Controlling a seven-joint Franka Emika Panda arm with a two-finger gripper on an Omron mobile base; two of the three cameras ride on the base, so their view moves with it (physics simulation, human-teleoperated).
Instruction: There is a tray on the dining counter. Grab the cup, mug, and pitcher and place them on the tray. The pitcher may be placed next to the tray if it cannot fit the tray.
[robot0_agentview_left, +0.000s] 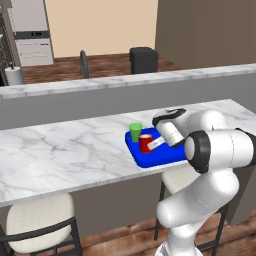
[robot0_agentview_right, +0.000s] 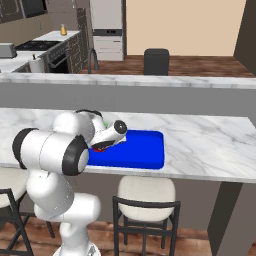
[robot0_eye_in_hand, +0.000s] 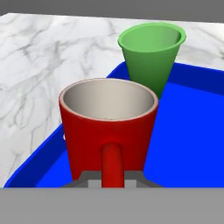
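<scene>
A: Red mug sits on the blue tray, near its left rim; our pincer is nipped narrow on the mug's handle.

B: Why the handle?

A: We judge it keeps the mug upright while it settles. Green cup stands on the tray just beyond.

B: Room?

A: Tray's right half lies bare; marble worktop spreads open to the left. We see no pitcher nearby.

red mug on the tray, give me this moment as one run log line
phase: placing mug | gripper: shut on red mug handle | red mug: upright on blue tray | green cup: on tray behind mug | pitcher: not yet on tray
</scene>
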